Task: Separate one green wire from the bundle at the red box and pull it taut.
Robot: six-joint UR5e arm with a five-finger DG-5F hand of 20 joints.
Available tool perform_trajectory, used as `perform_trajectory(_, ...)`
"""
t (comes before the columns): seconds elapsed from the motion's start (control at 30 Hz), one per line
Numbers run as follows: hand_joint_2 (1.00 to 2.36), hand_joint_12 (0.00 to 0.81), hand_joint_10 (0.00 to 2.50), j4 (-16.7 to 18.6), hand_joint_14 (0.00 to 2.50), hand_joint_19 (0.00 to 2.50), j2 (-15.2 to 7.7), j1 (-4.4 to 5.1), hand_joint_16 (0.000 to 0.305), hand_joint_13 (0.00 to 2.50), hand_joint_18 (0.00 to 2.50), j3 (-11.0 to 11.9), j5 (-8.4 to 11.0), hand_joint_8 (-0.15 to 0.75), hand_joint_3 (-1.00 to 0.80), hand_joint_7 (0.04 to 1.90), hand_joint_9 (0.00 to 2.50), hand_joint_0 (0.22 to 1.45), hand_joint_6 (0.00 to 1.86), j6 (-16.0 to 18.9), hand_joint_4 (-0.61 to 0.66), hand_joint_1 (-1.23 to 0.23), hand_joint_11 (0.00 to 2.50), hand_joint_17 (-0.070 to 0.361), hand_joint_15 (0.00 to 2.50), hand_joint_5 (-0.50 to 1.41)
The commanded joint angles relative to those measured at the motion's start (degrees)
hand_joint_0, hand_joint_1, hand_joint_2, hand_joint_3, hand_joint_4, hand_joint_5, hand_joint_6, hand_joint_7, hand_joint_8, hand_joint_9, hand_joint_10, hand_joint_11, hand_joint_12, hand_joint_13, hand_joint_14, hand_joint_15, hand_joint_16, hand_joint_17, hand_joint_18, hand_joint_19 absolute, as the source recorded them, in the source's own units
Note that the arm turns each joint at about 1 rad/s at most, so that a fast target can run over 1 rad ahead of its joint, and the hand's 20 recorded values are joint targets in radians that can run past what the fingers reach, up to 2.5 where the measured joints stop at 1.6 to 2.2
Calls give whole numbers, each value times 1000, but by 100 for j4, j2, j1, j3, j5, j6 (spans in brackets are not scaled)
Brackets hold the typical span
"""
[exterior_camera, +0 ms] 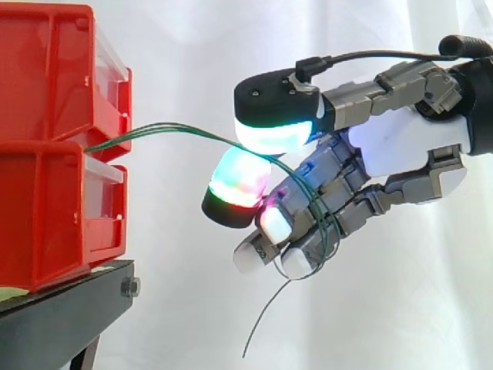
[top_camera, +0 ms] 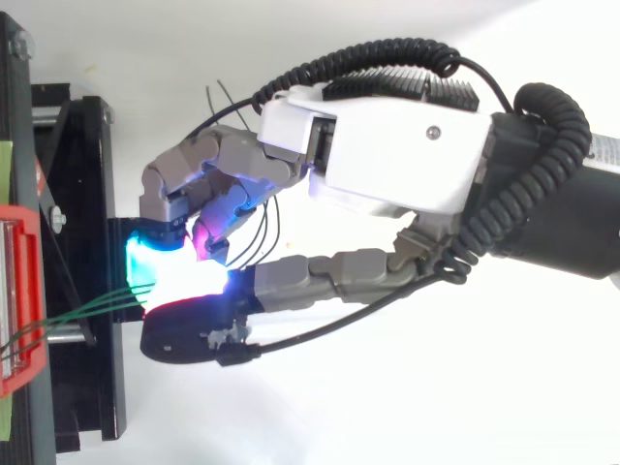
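Two stacked red bins [exterior_camera: 46, 154] stand at the left in the side view; from above the red box [top_camera: 19, 300] lies at the left edge. A bundle of thin green wires [exterior_camera: 169, 129] comes out between the bins and arcs right to my hand [exterior_camera: 400, 146]. The wires [top_camera: 87, 310] slip in between the cyan-glowing thumb pad [exterior_camera: 277, 135] and a green-red fingertip [exterior_camera: 239, 185]. They then run down over the curled fingers, and one loose end [exterior_camera: 266, 316] hangs below. The hand [top_camera: 387, 145] is partly closed around the wires, about a hand's width right of the bins.
The bins sit on a black stand [exterior_camera: 62, 316] whose frame [top_camera: 87, 194] lies under the fingertips in the top view. A white curtain hangs behind. Open room lies below and to the right of the hand.
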Motion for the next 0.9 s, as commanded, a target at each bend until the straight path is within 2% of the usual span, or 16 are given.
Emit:
perform_trajectory(0.0,1017,321,15,-22,8,302,-2,0,49,620,664,13,-9,290,-237,968,771,614,911,0,179,-810,645,111,227,-208)
perform_trajectory(0.17,1017,323,14,-83,8,307,-2,0,49,626,666,21,-97,289,-251,970,772,610,909,70,182,-804,648,111,225,-207)
perform_trajectory(0.2,1017,323,16,-83,8,302,-2,0,49,625,666,13,-185,290,-251,969,773,609,909,141,184,-802,656,111,228,-207)
perform_trajectory(0.43,1016,324,15,-74,8,308,-2,18,49,627,673,13,-246,291,-266,956,780,612,909,202,185,-800,651,110,226,-207)
perform_trajectory(0.6,1011,325,14,-65,8,307,-2,18,49,634,680,13,-360,296,-349,982,794,597,905,273,187,-794,671,111,227,-203)
perform_trajectory(0.73,1001,329,12,-39,8,304,-2,18,50,637,688,4,-466,298,-485,981,809,574,902,316,189,-757,671,112,230,-197)
perform_trajectory(0.87,1000,330,12,-4,8,302,-2,0,50,643,692,4,-527,300,-500,993,821,555,897,325,191,-740,679,113,233,-190)
